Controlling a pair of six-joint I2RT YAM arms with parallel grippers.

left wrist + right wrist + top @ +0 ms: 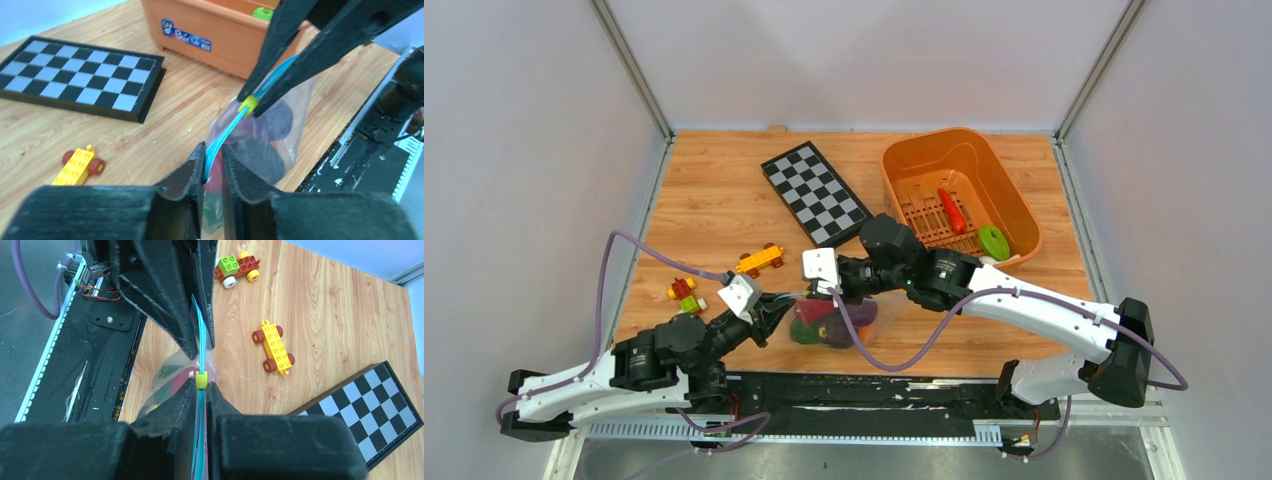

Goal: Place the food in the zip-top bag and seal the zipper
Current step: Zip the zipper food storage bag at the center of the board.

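The zip-top bag (pixel 862 320) is held up near the table's front edge, between both grippers. Red, purple, green and dark food (pixel 819 325) shows inside it. My left gripper (pixel 213 150) is slightly open around one end of the light-blue zipper (pixel 225 131). My right gripper (pixel 200 385) is shut on the zipper just behind its yellow slider (pixel 200 380). The strip (pixel 199 330) runs taut between the two grippers. A red food piece (pixel 951 210) and a green one (pixel 994 242) lie in the orange basket.
The orange basket (pixel 1014 200) stands at the back right. A chessboard (pixel 816 192) lies behind the bag. A yellow toy car (pixel 759 261) and toy brick pieces (pixel 686 294) lie to the left. A black rail (pixel 874 385) runs along the front edge.
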